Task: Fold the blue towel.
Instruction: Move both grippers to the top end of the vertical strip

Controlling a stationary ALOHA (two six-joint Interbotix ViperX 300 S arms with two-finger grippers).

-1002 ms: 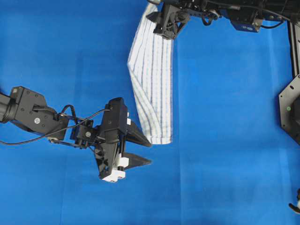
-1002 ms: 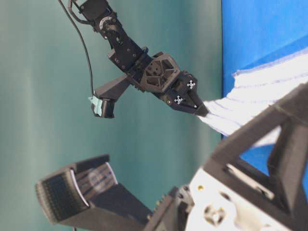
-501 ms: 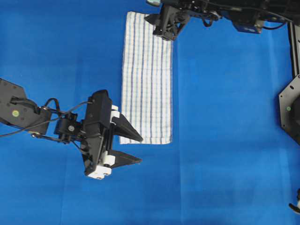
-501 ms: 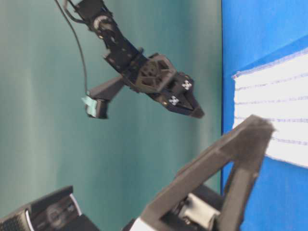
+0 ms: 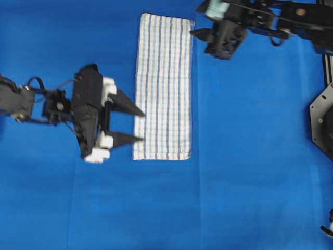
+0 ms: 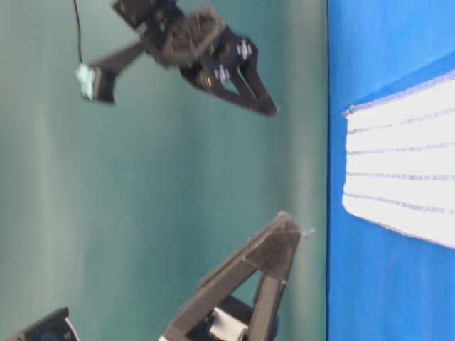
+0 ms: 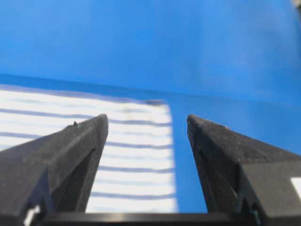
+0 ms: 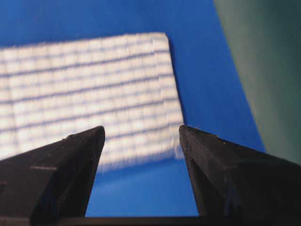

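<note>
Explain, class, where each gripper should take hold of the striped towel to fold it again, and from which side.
The white, blue-striped towel lies flat as a long, narrow strip. Probably best: pinch the two corners of one short end, coming down from above. The open left gripper is beside the near end; the open right gripper is by the far end.

No text, brand, number or label can be read in any of the views. The only sign-like marks are two small white square markers with a dark pattern on the black body of the right gripper (image 6: 259, 96), seen in the table-level view; they are too blurred to make out and they carry no letters that can be told. The white plastic parts on the left gripper (image 5: 136, 125) in the overhead view show no writing.
</note>
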